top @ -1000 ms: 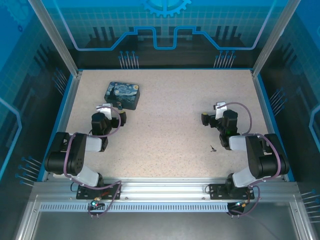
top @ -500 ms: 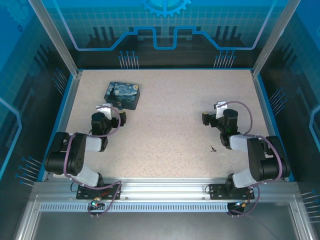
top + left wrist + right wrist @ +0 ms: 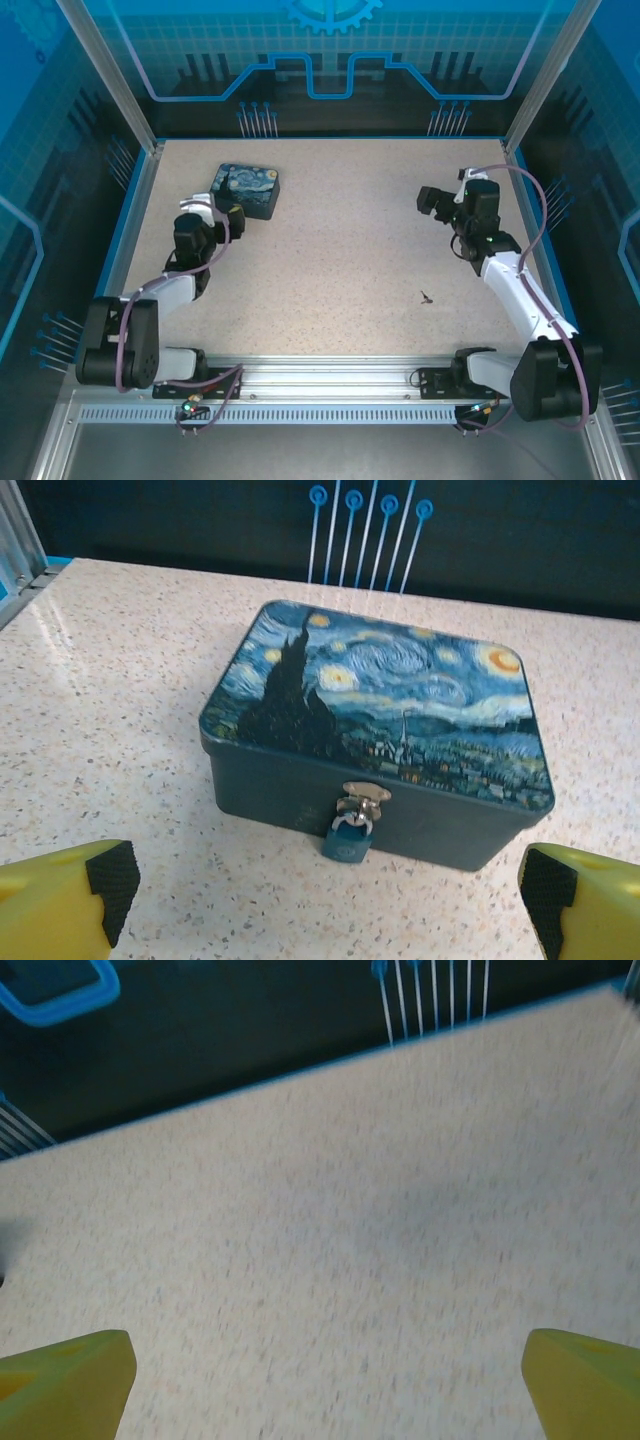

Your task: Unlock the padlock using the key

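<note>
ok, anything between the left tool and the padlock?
No. In the left wrist view, only bare speckled table lies between the open left tool and the padlock hanging on the front of the box.

You're looking at a left arm and right arm built of chunky black joints and white links, each trailing a looping lilac cable, with yellow fingers faced by black pads at the tips.
</note>
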